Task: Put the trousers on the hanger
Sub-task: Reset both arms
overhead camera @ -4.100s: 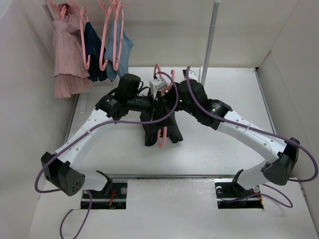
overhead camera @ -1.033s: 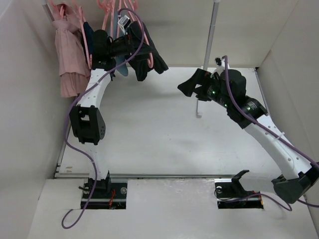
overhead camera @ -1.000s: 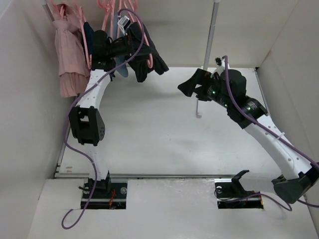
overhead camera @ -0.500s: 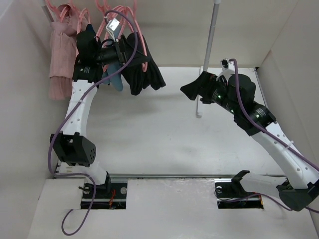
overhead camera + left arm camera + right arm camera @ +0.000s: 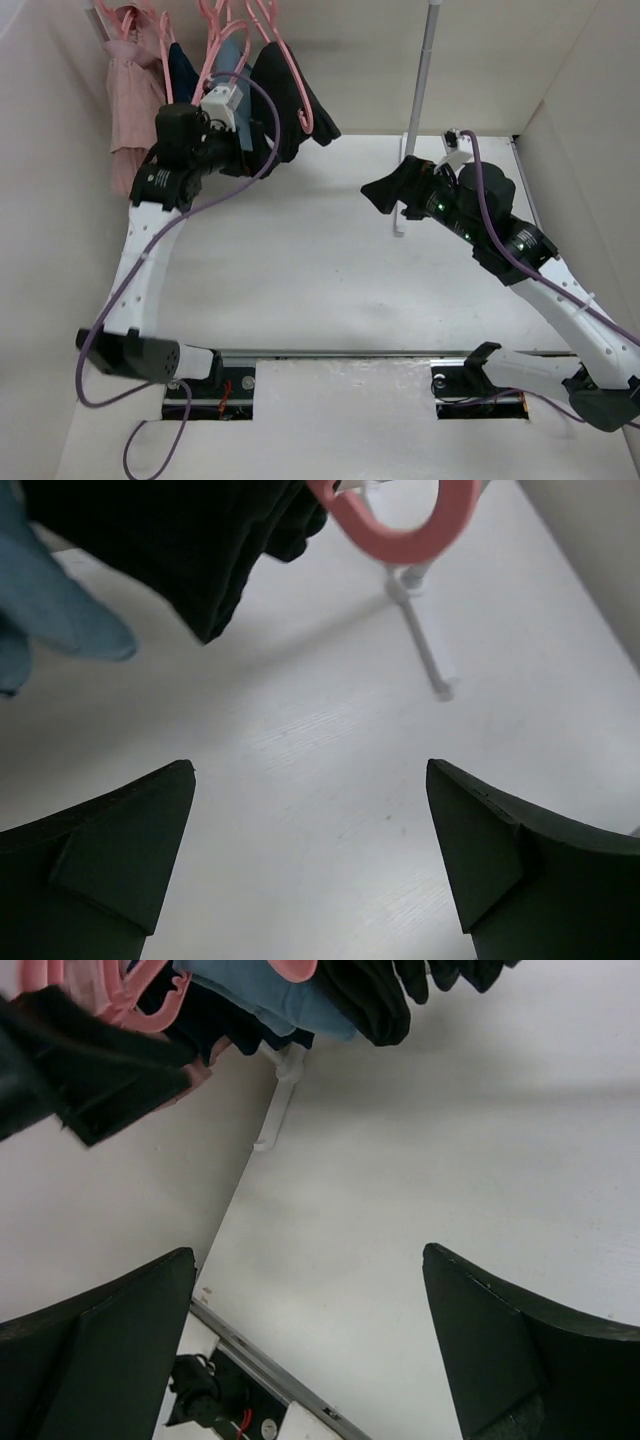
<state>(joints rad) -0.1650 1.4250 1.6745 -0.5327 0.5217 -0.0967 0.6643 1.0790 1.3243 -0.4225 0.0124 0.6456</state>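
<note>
A: What fills most of the view?
B: The white bench [image 5: 300, 280], walled on three sides, with a thin white pole [image 5: 424, 70] standing at its back.

A: And the arms?
B: The left arm [image 5: 140, 250] reaches up into the far-left corner. The right arm [image 5: 545, 275] stretches in from the right, its end near the pole's foot.

A: Where are the trousers?
B: The trousers [image 5: 285, 110] hang above the bench at the back left, black cloth draped over the hanger [image 5: 400, 548]. They are the rightmost of a row of hung clothes. The pink garment [image 5: 125, 90] is furthest left, then the navy garment [image 5: 183, 68]. The blue garment [image 5: 270, 990] is just beside the trousers.

A: What does the hanger hang from?
B: I cannot tell; its hook runs off the top edge of the overhead view. The left wrist view shows only one rounded pink corner, sticking out beside the trouser cloth.

A: The tools?
B: The left tool [image 5: 308, 780] is spread wide with nothing between its fingers. It sits close beside the trousers. The right tool [image 5: 307, 1258] is also wide and holds nothing, above the bench.
</note>
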